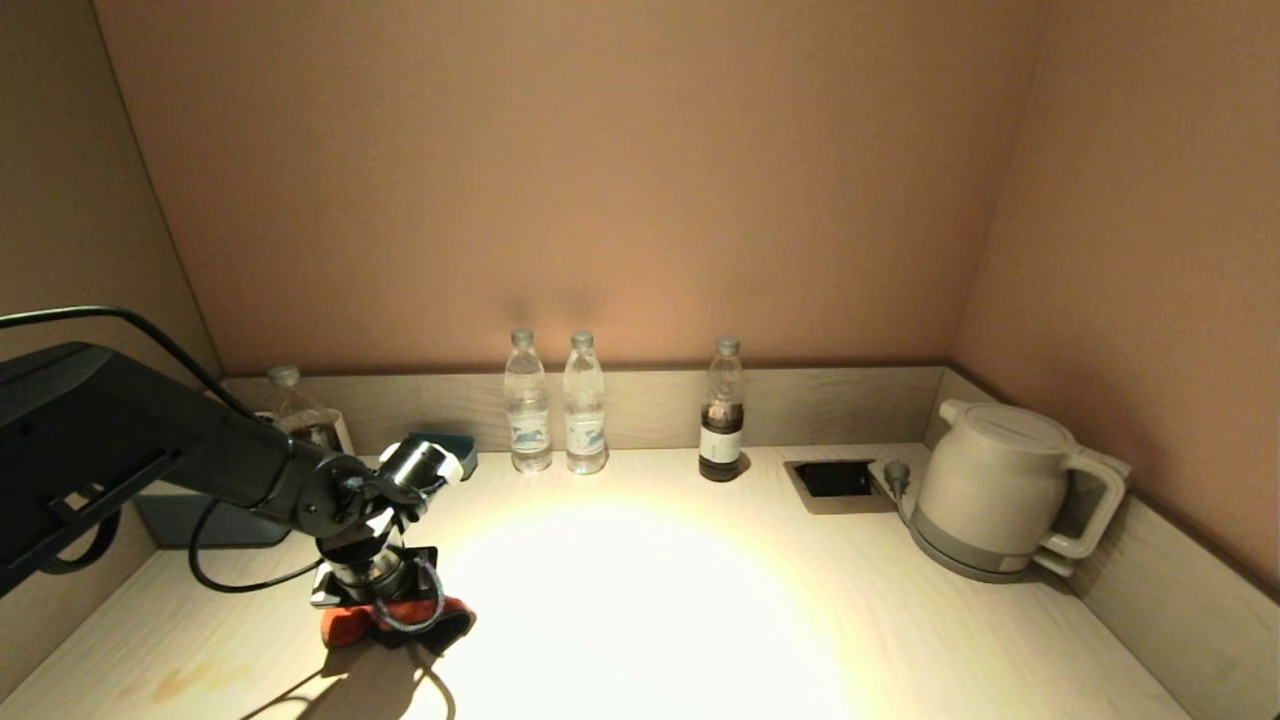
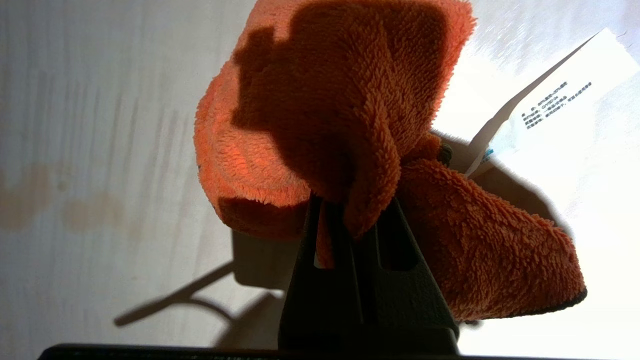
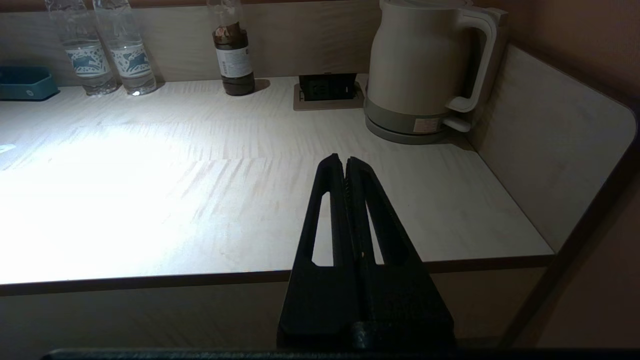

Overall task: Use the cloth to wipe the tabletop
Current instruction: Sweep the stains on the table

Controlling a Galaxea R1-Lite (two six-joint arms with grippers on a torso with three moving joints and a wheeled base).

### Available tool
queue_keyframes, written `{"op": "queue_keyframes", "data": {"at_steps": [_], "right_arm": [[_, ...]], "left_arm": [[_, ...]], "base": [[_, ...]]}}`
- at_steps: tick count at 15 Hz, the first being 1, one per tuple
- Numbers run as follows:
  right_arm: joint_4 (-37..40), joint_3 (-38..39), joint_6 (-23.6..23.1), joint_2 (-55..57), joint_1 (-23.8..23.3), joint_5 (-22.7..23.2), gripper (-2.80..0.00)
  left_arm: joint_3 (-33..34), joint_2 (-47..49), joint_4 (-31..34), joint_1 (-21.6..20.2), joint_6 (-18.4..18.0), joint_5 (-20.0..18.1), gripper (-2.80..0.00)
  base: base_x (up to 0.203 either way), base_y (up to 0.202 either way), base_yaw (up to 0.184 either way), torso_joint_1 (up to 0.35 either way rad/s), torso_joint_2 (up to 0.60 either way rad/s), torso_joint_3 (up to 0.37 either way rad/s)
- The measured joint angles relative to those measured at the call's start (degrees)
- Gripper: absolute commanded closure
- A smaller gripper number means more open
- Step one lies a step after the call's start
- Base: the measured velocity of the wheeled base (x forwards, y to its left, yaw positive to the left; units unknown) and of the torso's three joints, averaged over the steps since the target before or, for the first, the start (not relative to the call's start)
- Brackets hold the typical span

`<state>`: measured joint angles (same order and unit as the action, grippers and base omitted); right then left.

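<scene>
An orange fluffy cloth (image 1: 345,622) lies bunched on the pale wooden tabletop (image 1: 650,600) near its front left. My left gripper (image 1: 385,615) points down onto it and is shut on a fold of the cloth (image 2: 325,125); its black fingers (image 2: 305,260) pinch the fabric. A white care label (image 2: 560,100) sticks out of the cloth. Faint brownish stains (image 2: 30,197) mark the table beside the cloth, and show in the head view (image 1: 180,683). My right gripper (image 3: 345,161) is shut and empty, held off the table's front edge, out of the head view.
Two water bottles (image 1: 555,415), a dark-liquid bottle (image 1: 722,420) and another bottle (image 1: 295,410) stand along the back wall. A blue box (image 1: 455,450) sits behind the left arm. A cream kettle (image 1: 1000,490) and a recessed socket (image 1: 835,480) are at the back right.
</scene>
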<state>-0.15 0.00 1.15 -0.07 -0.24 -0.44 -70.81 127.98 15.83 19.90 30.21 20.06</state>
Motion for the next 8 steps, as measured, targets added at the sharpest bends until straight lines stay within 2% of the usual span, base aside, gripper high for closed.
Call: {"op": "queue_keyframes", "data": {"at_steps": [4,8], "right_arm": [[0.0,0.0,0.0,0.0,0.0,0.0,0.0],[0.0,0.0,0.0,0.0,0.0,0.0,0.0]], "left_arm": [[12.7,-4.9,-9.0,-2.7,-1.4,-3.3,0.0],[22.5,-8.2,-20.0,-7.6,-6.6,-8.4,0.0]], "base": [[0.0,0.0,0.0,0.0,0.0,0.0],[0.0,0.0,0.0,0.0,0.0,0.0]]}}
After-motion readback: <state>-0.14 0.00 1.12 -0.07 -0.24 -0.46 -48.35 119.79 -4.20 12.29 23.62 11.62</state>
